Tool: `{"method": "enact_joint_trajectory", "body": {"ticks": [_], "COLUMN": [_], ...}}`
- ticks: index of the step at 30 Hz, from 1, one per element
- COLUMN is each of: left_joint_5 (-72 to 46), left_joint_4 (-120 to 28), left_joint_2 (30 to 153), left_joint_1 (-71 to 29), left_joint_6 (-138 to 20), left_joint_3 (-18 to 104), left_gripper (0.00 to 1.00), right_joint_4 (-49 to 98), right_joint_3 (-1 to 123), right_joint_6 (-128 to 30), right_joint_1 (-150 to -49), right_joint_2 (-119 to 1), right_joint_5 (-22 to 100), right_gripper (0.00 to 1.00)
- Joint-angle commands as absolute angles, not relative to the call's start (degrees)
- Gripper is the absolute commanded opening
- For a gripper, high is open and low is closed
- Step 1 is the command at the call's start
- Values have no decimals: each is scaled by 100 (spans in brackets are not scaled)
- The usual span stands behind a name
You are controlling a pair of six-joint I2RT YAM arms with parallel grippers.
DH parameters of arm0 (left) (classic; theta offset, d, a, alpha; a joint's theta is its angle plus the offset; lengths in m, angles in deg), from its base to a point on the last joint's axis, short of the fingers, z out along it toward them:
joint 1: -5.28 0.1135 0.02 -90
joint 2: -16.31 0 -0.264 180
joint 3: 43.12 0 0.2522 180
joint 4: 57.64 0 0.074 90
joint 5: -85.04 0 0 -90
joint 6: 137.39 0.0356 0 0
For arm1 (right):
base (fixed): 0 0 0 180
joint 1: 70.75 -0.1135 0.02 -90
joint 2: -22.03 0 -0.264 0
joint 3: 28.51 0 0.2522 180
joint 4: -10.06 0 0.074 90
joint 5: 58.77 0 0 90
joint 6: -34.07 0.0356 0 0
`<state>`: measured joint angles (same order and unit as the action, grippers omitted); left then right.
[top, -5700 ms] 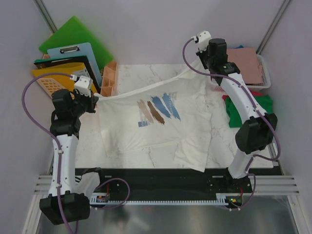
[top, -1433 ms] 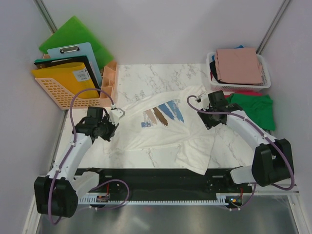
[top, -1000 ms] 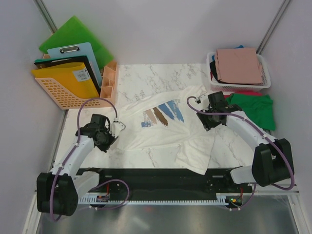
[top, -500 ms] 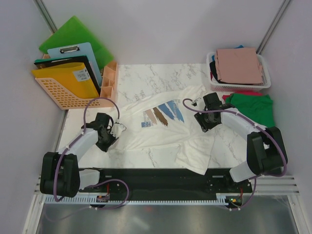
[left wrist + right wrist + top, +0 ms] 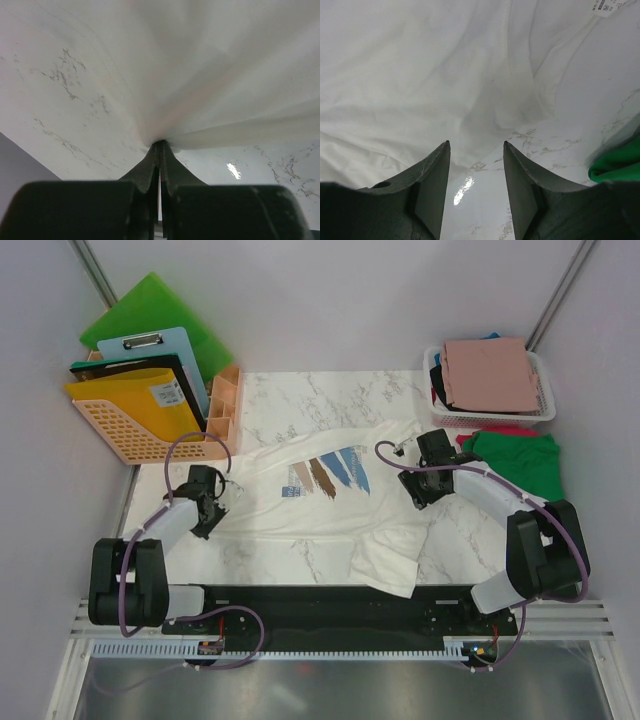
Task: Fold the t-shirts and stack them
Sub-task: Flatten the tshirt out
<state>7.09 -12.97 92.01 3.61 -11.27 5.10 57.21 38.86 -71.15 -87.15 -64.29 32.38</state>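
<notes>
Two robot arms are seen over a white marble table (image 5: 330, 395). A cream-white t-shirt (image 5: 300, 515) is spread across the middle of the table with its blue-and-brown brushstroke print (image 5: 325, 475) facing up. A small block of lettering under the print is too small to be read. The left gripper (image 5: 220, 498) is clamped fully shut on the shirt's left edge, and the cloth fans out from its tips. The right gripper (image 5: 418, 495) is held partly open over the shirt's right side, with nothing between its fingers (image 5: 432, 175). A small sewn-in label (image 5: 601, 5) is visible, but its text cannot be read. A green t-shirt (image 5: 520, 465) lies at the table's right edge. A dusty-pink t-shirt (image 5: 488, 372) is folded on top of a white basket (image 5: 545, 410).
</notes>
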Motion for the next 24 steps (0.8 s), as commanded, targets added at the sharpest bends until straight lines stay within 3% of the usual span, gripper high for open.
{"method": "enact_joint_trajectory", "body": {"ticks": [1,5,9,13,17,24], "left_joint_5": [312,94,-922,-1471,-1297,-866], "left_joint_4": [-1356,-1181,-812,-741,-1162,-1593], "left_joint_2": [9304,8971,7725,5418,3866,3643], "left_joint_1": [397,405,397,397,397,397], "left_joint_6": [-968,-898,-932,-1284,-1925,-2550], "left_joint_3": [228,237,307,763,1124,1152], "left_gripper": [2,2,2,2,2,2], "right_joint_4": [5634,5626,5529,5503,5092,4835], "right_joint_3": [4045,4010,3957,4001,3923,3632], "right_joint_6": [-7148,-7210,-7245,-7166,-6965,-6973], "right_joint_1": [-8753,-8753,-8753,-8753,-8753,-8648], "right_joint_2": [-6313,-6261,-5814,-4666,-3354,-2183], "right_joint_5": [3158,3026,3105,3298,3186,3000], "right_gripper": [54,54,54,54,54,53]}}
